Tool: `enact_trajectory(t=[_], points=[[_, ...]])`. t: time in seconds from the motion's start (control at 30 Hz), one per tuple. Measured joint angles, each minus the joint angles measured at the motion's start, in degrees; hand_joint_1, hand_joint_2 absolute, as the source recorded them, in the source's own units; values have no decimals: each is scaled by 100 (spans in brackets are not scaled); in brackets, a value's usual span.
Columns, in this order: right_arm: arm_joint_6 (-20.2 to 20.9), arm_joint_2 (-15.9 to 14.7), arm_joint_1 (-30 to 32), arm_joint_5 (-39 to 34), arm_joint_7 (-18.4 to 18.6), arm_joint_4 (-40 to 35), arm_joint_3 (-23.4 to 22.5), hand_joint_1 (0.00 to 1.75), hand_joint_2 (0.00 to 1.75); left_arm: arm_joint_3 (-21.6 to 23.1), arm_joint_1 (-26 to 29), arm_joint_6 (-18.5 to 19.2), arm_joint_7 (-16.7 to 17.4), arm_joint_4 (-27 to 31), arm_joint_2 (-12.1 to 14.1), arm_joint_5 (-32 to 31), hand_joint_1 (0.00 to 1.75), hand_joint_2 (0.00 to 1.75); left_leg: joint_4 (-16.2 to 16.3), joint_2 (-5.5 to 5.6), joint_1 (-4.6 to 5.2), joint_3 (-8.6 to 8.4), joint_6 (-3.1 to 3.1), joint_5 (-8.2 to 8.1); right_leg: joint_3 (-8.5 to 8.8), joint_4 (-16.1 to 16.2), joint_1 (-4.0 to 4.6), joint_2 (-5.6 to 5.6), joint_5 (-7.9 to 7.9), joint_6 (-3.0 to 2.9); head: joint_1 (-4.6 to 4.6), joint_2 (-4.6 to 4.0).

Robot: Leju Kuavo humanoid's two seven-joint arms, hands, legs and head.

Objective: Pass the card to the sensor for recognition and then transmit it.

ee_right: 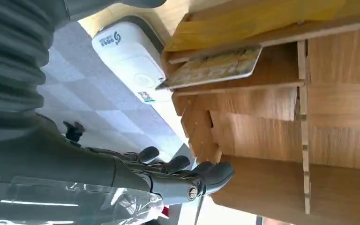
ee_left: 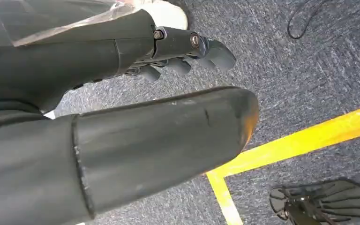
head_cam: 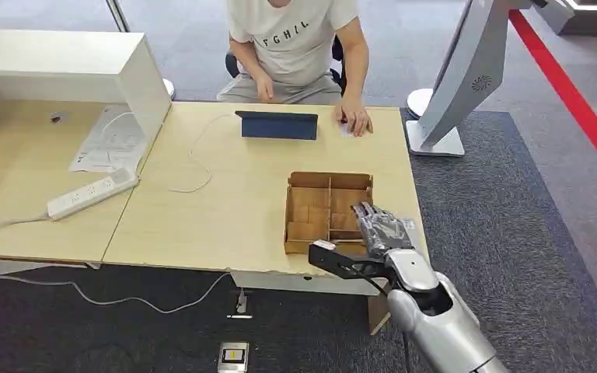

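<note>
A compartmented wooden box (head_cam: 329, 203) stands near the table's front right edge. My right hand (head_cam: 381, 228) hovers over the box's near right part with its fingers spread and nothing in it. The right wrist view has its dark fingers (ee_right: 183, 169) stretched beside the box wall (ee_right: 262, 136). A patterned card (ee_right: 213, 68) leans in one compartment, apart from the fingers. A white sensor unit (ee_right: 130, 58) lies on the table just outside the box by that compartment. My left hand (ee_left: 168, 136) hangs over the carpet, holding nothing, fingers (ee_left: 187, 49) apart from the thumb.
Across the table a seated person rests a hand (head_cam: 355, 120) beside a dark tablet (head_cam: 278, 124). A power strip (head_cam: 92, 194), papers and a white cabinet (head_cam: 70, 70) occupy the left. A white stand (head_cam: 435, 140) rises right of the table. Yellow floor tape (ee_left: 304, 140) runs below my left hand.
</note>
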State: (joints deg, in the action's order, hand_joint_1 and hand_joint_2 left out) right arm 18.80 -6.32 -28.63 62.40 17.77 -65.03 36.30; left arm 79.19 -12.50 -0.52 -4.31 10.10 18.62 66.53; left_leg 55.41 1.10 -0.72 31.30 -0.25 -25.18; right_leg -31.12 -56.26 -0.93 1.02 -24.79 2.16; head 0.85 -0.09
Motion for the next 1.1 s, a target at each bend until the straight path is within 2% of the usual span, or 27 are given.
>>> enact_trajectory(t=[1.07,1.1], points=[[-295,61,-418,-102,-304,734,59,0,175,0,-80,15,118,0,7,68,0,0,0,1,0,0,0,0,0,0,0,0,0,0,2,0],[-302,63,-419,-122,-306,758,59,10,175,0,-80,17,123,0,7,68,0,0,0,1,0,0,0,0,0,0,0,0,0,0,0,0]])
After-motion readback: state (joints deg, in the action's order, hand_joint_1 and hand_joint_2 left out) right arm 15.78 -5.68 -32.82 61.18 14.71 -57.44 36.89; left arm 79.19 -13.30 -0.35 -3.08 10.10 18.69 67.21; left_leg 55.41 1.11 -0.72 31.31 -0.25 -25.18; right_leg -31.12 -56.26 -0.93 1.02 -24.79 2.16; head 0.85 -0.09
